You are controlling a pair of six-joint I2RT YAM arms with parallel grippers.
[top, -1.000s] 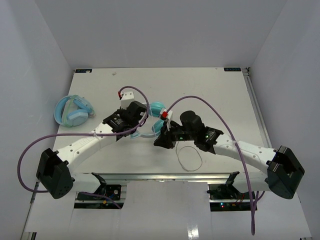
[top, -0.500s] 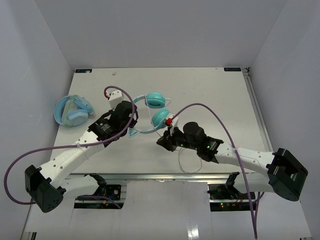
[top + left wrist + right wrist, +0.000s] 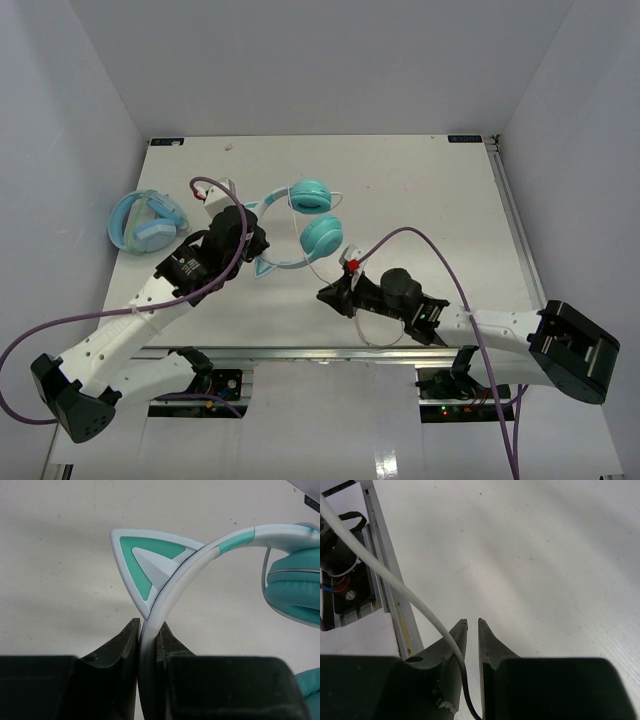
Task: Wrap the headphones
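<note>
The teal cat-ear headphones [image 3: 312, 215] are held up over the table's middle, with both round cups to the right of my left gripper [image 3: 252, 243]. In the left wrist view my left gripper [image 3: 148, 630] is shut on the thin pale headband [image 3: 200, 560], just below one pointed cat ear [image 3: 147, 562], and an ear cup [image 3: 295, 587] sits at the right. My right gripper [image 3: 326, 294] is near the front edge. In the right wrist view its jaws [image 3: 472, 622] are nearly together, and the thin white cable [image 3: 395, 582] runs over the left finger into the gap between them.
Bulkier light-blue headphones [image 3: 146, 222] lie at the table's left edge. A loose loop of the white cable [image 3: 368, 335] hangs by the front edge. The metal front rail [image 3: 385, 570] and hardware below it show beside my right gripper.
My left gripper has lifted the headband, and the cups have come into the open. My right gripper has come down a little with the cable.
</note>
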